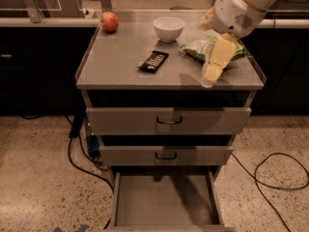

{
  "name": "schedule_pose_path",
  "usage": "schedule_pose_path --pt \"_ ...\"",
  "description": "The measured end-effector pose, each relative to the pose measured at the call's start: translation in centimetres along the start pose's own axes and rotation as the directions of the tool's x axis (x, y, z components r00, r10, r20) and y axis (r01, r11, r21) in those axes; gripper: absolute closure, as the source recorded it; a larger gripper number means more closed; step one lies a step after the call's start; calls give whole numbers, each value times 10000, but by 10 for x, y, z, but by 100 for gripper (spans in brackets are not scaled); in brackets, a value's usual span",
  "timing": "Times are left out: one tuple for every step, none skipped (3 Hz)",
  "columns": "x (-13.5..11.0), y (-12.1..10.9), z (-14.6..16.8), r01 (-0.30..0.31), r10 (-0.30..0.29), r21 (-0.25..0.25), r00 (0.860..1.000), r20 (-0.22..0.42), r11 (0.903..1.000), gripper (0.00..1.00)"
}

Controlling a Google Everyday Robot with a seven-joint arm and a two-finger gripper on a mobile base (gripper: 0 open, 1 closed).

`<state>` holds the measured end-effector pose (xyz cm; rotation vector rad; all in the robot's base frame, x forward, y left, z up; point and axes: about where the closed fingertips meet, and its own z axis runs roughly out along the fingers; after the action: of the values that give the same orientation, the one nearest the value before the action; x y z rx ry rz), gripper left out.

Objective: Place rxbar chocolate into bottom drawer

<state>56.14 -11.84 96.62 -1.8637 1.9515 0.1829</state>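
The rxbar chocolate (153, 61), a flat black wrapper with white lettering, lies on the grey cabinet top (116, 62) near its middle. The bottom drawer (164, 204) is pulled out at the foot of the cabinet, and its grey floor is bare. My gripper (211, 75) hangs over the right part of the cabinet top, in front of the chip bag and to the right of the bar, apart from it. It holds nothing that I can see.
A white bowl (169, 28) and a red apple (109, 21) stand at the back of the top. A green-and-white chip bag (197, 49) lies at the right. The two upper drawers (169, 121) are slightly ajar. Cables (270, 170) lie on the floor on both sides.
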Motion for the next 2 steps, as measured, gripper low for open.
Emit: schedule_pose_path --pt "-31 -18 22 337 -332 -159 9990 285 9993 0" --pt "-31 -18 22 337 -332 -159 9990 285 9993 0"
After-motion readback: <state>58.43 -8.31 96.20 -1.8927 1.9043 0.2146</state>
